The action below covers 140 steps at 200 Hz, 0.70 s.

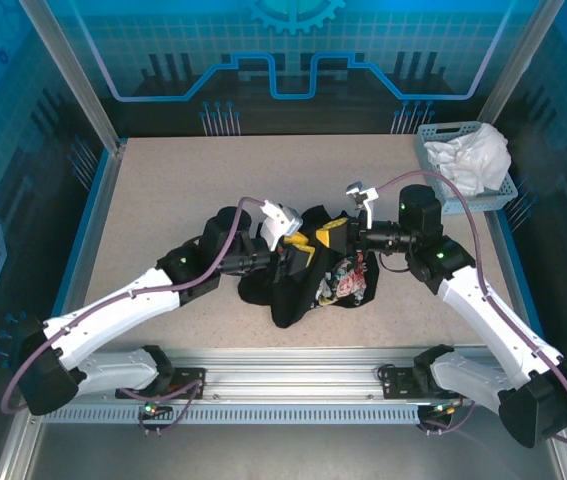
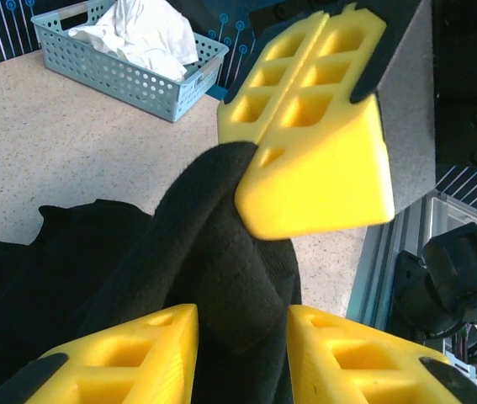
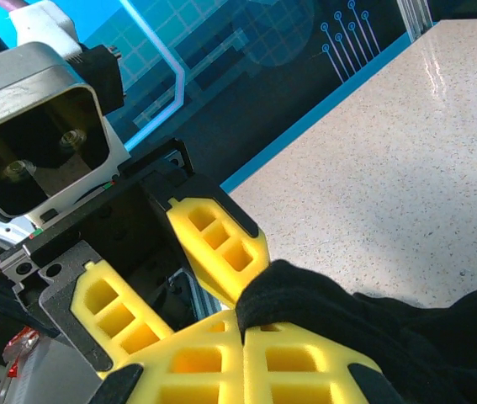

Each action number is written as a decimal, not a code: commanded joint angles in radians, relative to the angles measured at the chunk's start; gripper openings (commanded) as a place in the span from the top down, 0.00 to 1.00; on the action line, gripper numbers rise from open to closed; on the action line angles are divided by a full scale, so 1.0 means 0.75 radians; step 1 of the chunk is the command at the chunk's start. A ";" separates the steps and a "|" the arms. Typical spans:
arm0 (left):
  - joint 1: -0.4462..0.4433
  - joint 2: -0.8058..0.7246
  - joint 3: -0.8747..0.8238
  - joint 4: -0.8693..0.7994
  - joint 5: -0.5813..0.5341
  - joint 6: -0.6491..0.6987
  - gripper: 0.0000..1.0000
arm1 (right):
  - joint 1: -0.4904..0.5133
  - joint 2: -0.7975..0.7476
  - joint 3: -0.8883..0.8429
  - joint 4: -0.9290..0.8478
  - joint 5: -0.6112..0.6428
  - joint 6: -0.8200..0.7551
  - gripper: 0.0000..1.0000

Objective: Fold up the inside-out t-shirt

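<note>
**Right-handed hold on a raised fold.** Both arms meet over the middle of the speckled beige bench point(image 1: 163, 200). There the inside-out black cloth t-shirt point(image 1: 293, 300) lies in a crumpled heap, its red-and-white printed graphic point(image 1: 348, 285) turned up on the right side. The right hand point(image 2: 259, 147) has its yellow fingers pressed together on the tip of a raised fold of the shirt. The left hand point(image 2: 242, 318) faces it tip to tip, just beside it. Its fingers stand part-way together, and a thick ridge of the same fold lies between them, not yet gripped. The bulk of the garment lies below and to the near side of both hands, so neither arm is nearer. The heap shows no clear long axis. The coming move probably turns on the left hand closing on the held fold before the right lets go. A pale blue perforated plastic basket point(image 1: 428, 140) holding white cloth point(image 1: 473, 155) stands well apart at the far right corner.
</note>
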 commanded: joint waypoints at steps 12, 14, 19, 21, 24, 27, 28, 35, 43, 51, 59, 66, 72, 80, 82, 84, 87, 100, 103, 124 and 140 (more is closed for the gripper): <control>0.022 0.016 0.047 0.027 -0.006 -0.017 0.73 | 0.018 -0.012 0.048 -0.017 -0.007 -0.031 1.00; 0.024 0.016 0.046 0.030 -0.005 -0.019 0.74 | 0.018 -0.012 0.048 -0.017 -0.007 -0.033 1.00; 0.025 0.018 0.045 0.034 -0.004 -0.022 0.75 | 0.017 -0.012 0.046 -0.017 -0.006 -0.033 1.00; 0.028 0.018 0.045 0.034 -0.004 -0.022 0.76 | 0.018 -0.012 0.045 -0.017 -0.007 -0.032 1.00; 0.029 0.020 0.045 0.034 -0.002 -0.024 0.77 | 0.019 -0.012 0.046 -0.016 -0.009 -0.032 1.00; 0.030 0.023 0.047 0.035 0.001 -0.025 0.77 | 0.018 -0.013 0.046 -0.015 -0.009 -0.033 1.00; 0.030 0.024 0.047 0.035 0.002 -0.025 0.78 | 0.018 -0.012 0.046 -0.016 -0.009 -0.032 1.00; 0.031 0.031 0.051 0.035 0.008 -0.025 0.79 | 0.018 -0.010 0.045 -0.015 -0.010 -0.032 1.00; 0.033 0.038 0.055 0.033 0.011 -0.025 0.82 | 0.018 -0.010 0.046 -0.014 -0.010 -0.033 1.00; 0.034 0.044 0.059 0.033 0.015 -0.025 0.85 | 0.017 -0.008 0.046 -0.015 -0.011 -0.033 1.00; 0.035 0.048 0.059 0.038 0.021 -0.027 0.87 | 0.018 -0.008 0.046 -0.015 -0.013 -0.034 1.00; 0.037 0.051 0.059 0.042 0.028 -0.025 0.90 | 0.020 -0.006 0.046 -0.014 -0.013 -0.035 1.00; 0.037 0.050 0.059 0.046 0.035 -0.025 0.93 | 0.020 -0.004 0.045 -0.015 -0.012 -0.035 1.00; 0.037 0.048 0.059 0.050 0.038 -0.022 0.97 | 0.020 -0.001 0.047 -0.014 -0.011 -0.033 1.00; 0.038 0.048 0.060 0.049 0.039 -0.021 0.99 | 0.020 0.000 0.047 -0.016 -0.010 -0.033 1.00; 0.038 0.046 0.059 0.048 0.040 -0.021 1.00 | 0.020 0.002 0.047 -0.015 -0.009 -0.033 1.00; 0.037 0.043 0.059 0.048 0.043 -0.021 1.00 | 0.020 0.002 0.048 -0.020 -0.008 -0.033 1.00; 0.036 0.025 0.052 0.048 0.056 -0.040 1.00 | 0.020 0.007 0.075 -0.091 0.064 -0.037 1.00; 0.037 0.021 0.051 0.050 0.058 -0.045 1.00 | 0.020 0.010 0.085 -0.123 0.116 -0.042 1.00; 0.041 -0.012 0.046 0.042 0.025 -0.166 1.00 | 0.027 0.052 0.195 -0.393 0.440 -0.034 0.93; 0.043 -0.023 0.052 0.013 -0.029 -0.281 1.00 | 0.049 0.060 0.221 -0.439 0.509 -0.032 0.81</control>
